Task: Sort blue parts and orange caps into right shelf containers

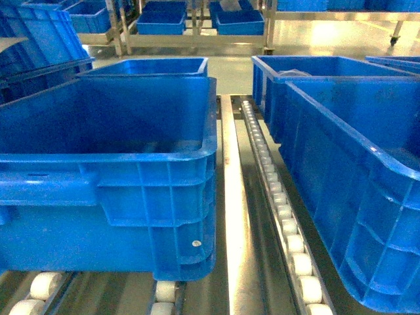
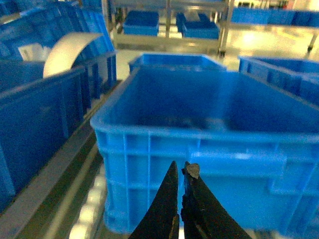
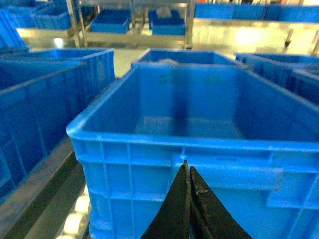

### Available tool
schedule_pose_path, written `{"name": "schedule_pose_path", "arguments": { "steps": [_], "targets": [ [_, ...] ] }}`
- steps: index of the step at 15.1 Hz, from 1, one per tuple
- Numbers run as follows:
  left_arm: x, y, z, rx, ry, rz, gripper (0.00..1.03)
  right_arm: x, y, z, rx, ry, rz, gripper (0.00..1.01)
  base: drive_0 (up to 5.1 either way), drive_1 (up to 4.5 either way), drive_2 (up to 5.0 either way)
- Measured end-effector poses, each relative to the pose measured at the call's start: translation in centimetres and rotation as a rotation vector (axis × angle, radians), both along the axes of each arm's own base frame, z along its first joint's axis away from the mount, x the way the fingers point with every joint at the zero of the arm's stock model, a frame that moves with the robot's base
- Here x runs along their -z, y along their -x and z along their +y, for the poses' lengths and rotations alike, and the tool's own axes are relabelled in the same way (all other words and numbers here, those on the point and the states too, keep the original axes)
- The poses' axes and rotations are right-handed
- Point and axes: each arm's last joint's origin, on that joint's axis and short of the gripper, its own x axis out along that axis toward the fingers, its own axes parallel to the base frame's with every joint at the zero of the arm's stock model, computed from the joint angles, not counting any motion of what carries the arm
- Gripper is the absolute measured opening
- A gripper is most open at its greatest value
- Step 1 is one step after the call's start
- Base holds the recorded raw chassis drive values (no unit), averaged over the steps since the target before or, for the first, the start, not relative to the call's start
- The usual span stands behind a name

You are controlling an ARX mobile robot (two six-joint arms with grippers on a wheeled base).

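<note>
No blue parts or orange caps show in any view. In the head view the right shelf containers are two big blue crates, a near one [image 1: 341,197] and a far one [image 1: 269,79]; another big blue crate [image 1: 131,157] fills the left. Neither gripper shows there. In the left wrist view my left gripper [image 2: 180,169] is shut with nothing held, just short of a crate's [image 2: 149,130] near wall and below its rim. In the right wrist view my right gripper [image 3: 188,167] is shut and empty, close to a crate's [image 3: 149,142] near wall.
The crates stand on roller tracks [image 1: 282,210] with a metal rail [image 1: 230,197] between the two lanes. More blue crates lie behind [image 1: 151,65] and stacked at far left [image 1: 39,39]. A curved white sheet [image 2: 65,50] sticks up on the left. Metal racks with shallow blue bins [image 1: 161,23] stand across the floor.
</note>
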Motion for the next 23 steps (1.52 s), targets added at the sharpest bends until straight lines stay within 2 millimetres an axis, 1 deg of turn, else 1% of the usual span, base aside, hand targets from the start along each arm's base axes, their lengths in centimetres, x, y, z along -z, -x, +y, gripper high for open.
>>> {"name": "schedule_pose_path", "arguments": {
  "steps": [1,3,4,6,7,9,10,11,23],
  "targets": [
    [0.28,0.58,0.00,0.000,0.000,0.007,0.02,-0.23,0.63,0.00,-0.001,0.000,-0.041,0.02,0.0,0.00,0.0],
    [0.11,0.66,0.00,0.000,-0.003,-0.013,0.02,-0.15,0.62,0.00,-0.002,-0.001,-0.032,0.02,0.0,0.00,0.0],
    [0.10,0.66,0.00,0.000,-0.002,-0.013,0.03,-0.17,0.62,0.00,-0.002,-0.001,-0.034,0.11,0.0,0.00,0.0],
    [0.10,0.66,0.00,0.000,-0.003,-0.013,0.32,-0.17,0.62,0.00,-0.002,-0.001,-0.034,0.39,0.0,0.00,0.0],
    [0.10,0.66,0.00,0.000,-0.003,-0.013,0.45,-0.17,0.62,0.00,-0.002,-0.001,-0.034,0.53,0.0,0.00,0.0],
    [0.10,0.66,0.00,0.000,-0.003,-0.013,0.75,-0.17,0.62,0.00,-0.002,-0.001,-0.034,0.85,0.0,0.00,0.0],
    [0.10,0.66,0.00,0.000,-0.004,-0.013,1.00,-0.17,0.62,0.00,-0.002,-0.001,-0.034,0.98,0.0,0.00,0.0],
    [0.10,0.66,0.00,0.000,-0.004,-0.013,0.98,-0.17,0.62,0.00,-0.002,-0.001,-0.034,0.98,0.0,0.00,0.0],
    [0.10,0.66,0.00,0.000,-0.004,-0.013,0.98,-0.17,0.62,0.00,-0.002,-0.001,-0.034,0.98,0.0,0.00,0.0]
  ]
}}
